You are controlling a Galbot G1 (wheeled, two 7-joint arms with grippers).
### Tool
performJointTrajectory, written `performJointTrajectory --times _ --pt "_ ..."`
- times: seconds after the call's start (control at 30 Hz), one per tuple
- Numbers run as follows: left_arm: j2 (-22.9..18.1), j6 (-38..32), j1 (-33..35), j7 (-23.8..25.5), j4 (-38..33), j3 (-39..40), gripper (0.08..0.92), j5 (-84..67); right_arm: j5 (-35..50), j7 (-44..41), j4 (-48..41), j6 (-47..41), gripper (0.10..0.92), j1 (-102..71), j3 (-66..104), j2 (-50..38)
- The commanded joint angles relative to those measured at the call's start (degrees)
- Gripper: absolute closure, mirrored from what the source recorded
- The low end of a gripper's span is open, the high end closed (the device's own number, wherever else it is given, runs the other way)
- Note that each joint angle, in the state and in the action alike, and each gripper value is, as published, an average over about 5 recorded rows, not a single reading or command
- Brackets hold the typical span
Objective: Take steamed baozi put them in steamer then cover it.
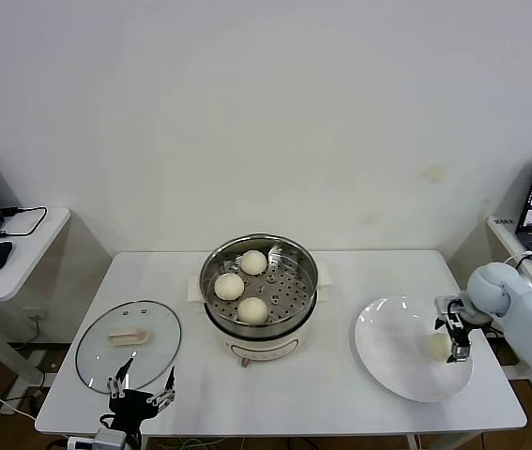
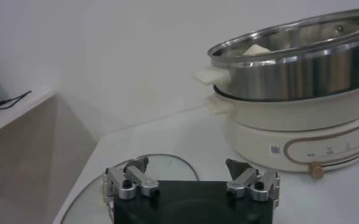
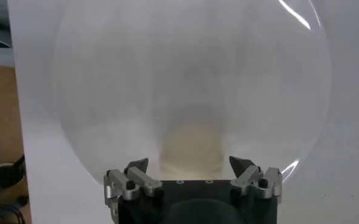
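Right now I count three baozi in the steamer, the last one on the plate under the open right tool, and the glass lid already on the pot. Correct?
Not quite: the glass lid lies on the table beside the steamer, by the left tool, as the head view shows. Three baozi are inside, the last one is on the plate under the open right tool.

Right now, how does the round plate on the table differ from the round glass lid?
The plate is solid white; the lid is clear glass with a cream handle on top. The plate holds one baozi, with the open right gripper over it; the lid carries nothing, and the open left gripper waits by its edge. Both lie flat on the table.
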Motion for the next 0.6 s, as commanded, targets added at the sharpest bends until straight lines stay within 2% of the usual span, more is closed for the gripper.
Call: performJointTrajectory --times 0.03,0.33,0.6 --pt "-0.09 -0.05 -0.13 -0.11 0.69 0.14 0.177 0.09 -0.68 1.29 -1.04 -0.07 0.203 -0.39 0.11 0.90" --pt "-0.19 -0.02 -0.29 -0.09 0.65 0.30 0.177 0.18 0.04 0.79 -0.87 -0.39 0.208 -0.37 0.03 0.58" --pt "-0.20 -0.04 -0.40 -0.18 0.92 0.38 0.177 0.18 1.33 0.72 -0.11 -1.36 0.344 0.28 -0.08 -0.34"
